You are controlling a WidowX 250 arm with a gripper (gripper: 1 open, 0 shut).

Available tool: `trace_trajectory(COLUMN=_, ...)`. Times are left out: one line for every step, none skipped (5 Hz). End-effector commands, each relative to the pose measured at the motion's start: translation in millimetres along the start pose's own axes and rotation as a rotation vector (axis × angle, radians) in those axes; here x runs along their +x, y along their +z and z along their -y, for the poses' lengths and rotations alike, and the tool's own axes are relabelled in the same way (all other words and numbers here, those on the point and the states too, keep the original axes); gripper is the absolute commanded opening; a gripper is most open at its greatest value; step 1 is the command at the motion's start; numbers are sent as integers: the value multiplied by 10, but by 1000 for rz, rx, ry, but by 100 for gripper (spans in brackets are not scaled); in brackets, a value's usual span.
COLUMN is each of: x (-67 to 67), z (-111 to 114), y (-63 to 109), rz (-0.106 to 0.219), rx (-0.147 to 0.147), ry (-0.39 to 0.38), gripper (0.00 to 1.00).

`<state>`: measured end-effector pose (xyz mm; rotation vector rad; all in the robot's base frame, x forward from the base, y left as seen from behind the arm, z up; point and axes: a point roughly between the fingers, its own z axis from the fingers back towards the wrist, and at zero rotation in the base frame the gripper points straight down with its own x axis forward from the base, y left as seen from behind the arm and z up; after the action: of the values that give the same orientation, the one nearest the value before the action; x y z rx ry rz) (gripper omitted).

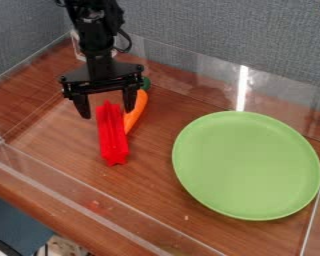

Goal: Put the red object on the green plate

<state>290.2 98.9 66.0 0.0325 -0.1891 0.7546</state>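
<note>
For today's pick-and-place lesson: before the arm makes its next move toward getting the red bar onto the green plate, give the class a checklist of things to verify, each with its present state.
1. Tool open: ok, jaws stand wide.
2. Tool above the red object: ok, at its far end.
3. Red object not yet gripped: ok, it lies on the table.
4. Carrot clear of the jaws: not ok, it lies right beside the bar, near one finger.
5. Green plate free to receive: ok, nothing on it.
6. Fingers straddle the bar alone: cannot tell from this one view.
</note>
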Motion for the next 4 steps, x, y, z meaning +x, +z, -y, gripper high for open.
trace_trajectory(x=126, z=54, y=167, rz=68, rx=-23, ry=0, gripper=100)
trace_trajectory(x=157, z=50, y=163, rz=74, rx=-17, ry=9, gripper=100)
trace_trajectory(x=185, z=42, y=139, rz=80, rx=-10, ry=24, gripper=100)
trace_trajectory(x=195, z=34, y=112, rz=83, rx=-2, ry=41, gripper=100)
